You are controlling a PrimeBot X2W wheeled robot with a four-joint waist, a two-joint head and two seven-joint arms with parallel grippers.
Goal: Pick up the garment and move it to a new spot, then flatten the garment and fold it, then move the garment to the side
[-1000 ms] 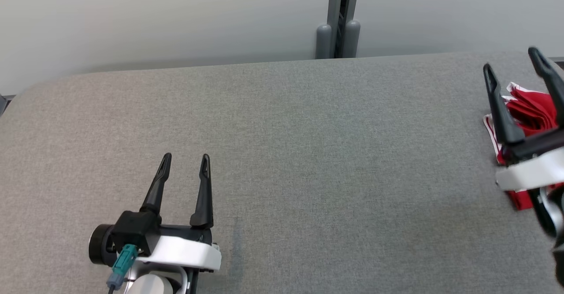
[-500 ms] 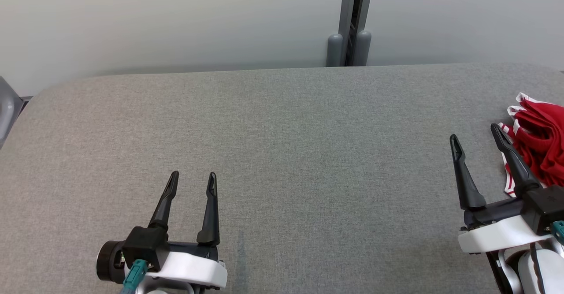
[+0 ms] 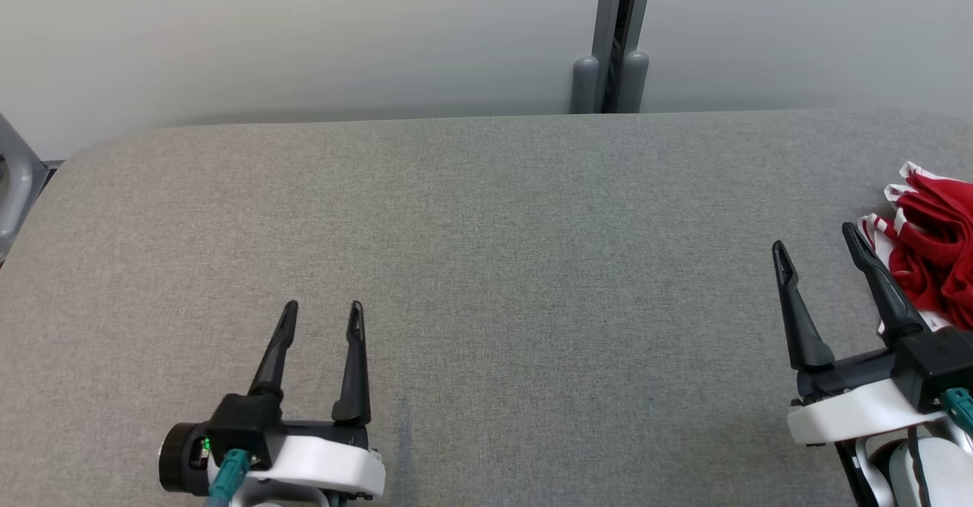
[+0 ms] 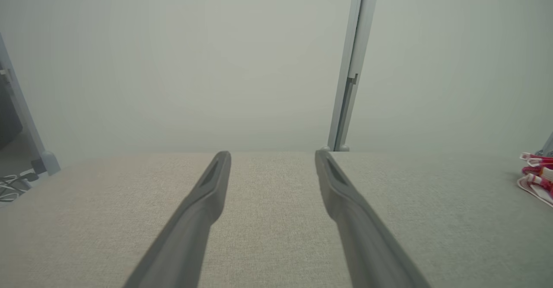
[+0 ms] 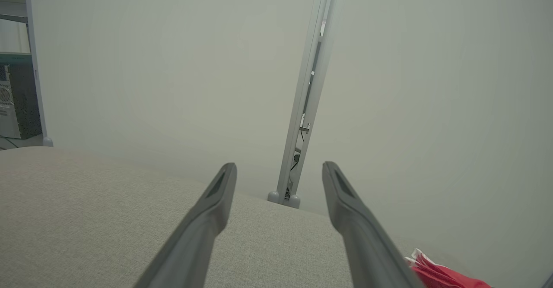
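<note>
Garment (image 3: 931,248): red cloth with white trim, lying at the far right of the grey padded table (image 3: 486,264) and cut off by the right edge of the head view. It sat in a compact bundle of stacked layers, with white edges showing at the near and left sides. We could not tell how neat the fold was, since part of it lay outside the view.

Right gripper (image 3: 814,239): just beside the garment on its left, fingers spread apart with nothing between them. Its outer finger overlapped the cloth's white edge in the head view; we could not tell whether it touched. From the right wrist view we saw the red bundle low and to the right of the fingers, outside the gap.

Left gripper (image 3: 323,308): well apart from the garment, well above the table's left half, fingers likewise apart and empty.

Beyond the table: a plain pale wall and a grey upright post (image 3: 619,36).

Progress, as we judged it: the cloth layered and off to one side, both grippers empty. That fits the last step being done. An untidy starting heap would look similar, so we marked this uncertain.
</note>
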